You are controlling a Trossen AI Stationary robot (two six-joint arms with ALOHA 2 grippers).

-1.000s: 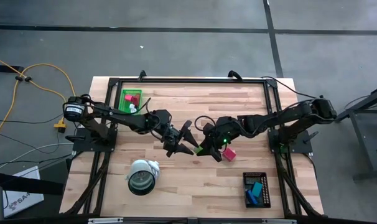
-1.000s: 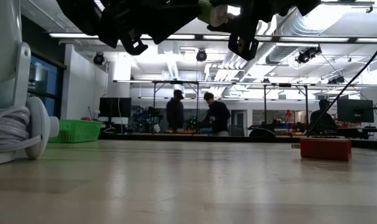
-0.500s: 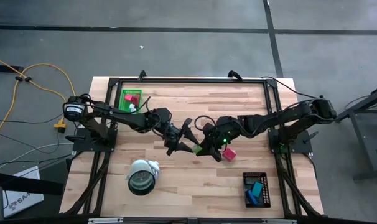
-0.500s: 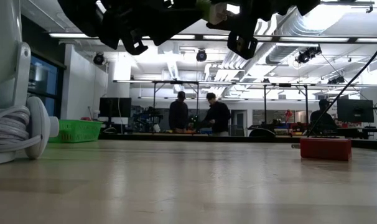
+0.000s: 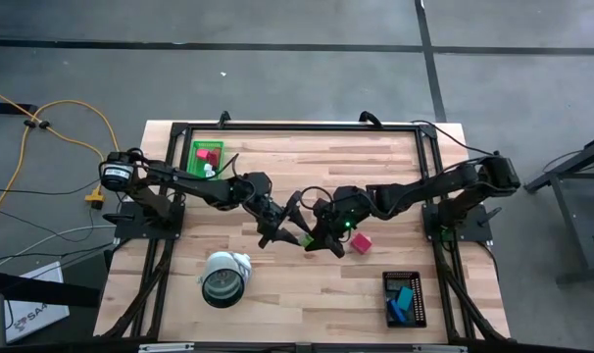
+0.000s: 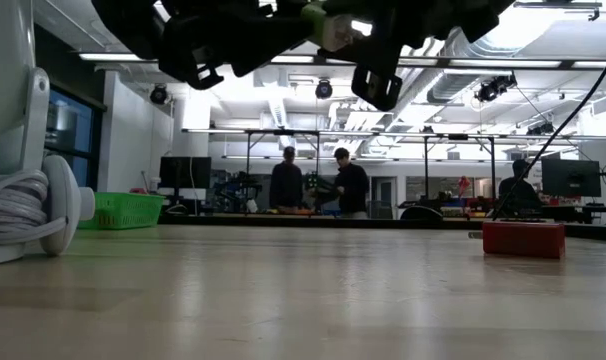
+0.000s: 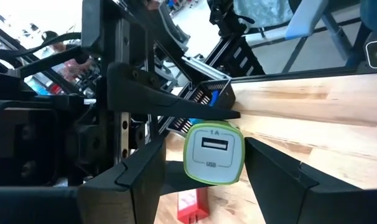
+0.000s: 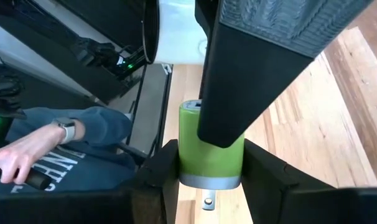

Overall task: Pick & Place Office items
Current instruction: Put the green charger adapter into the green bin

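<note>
Right gripper clamped on a small green-and-white cube-shaped USB charger, raised above mid-table. Left gripper spread wide around that charger, fingers flanking it without contact. Red block on wooden table nearby.

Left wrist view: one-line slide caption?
Open left gripper straddles the green-and-white USB charger cube, held by the right gripper above the wooden table.
</note>
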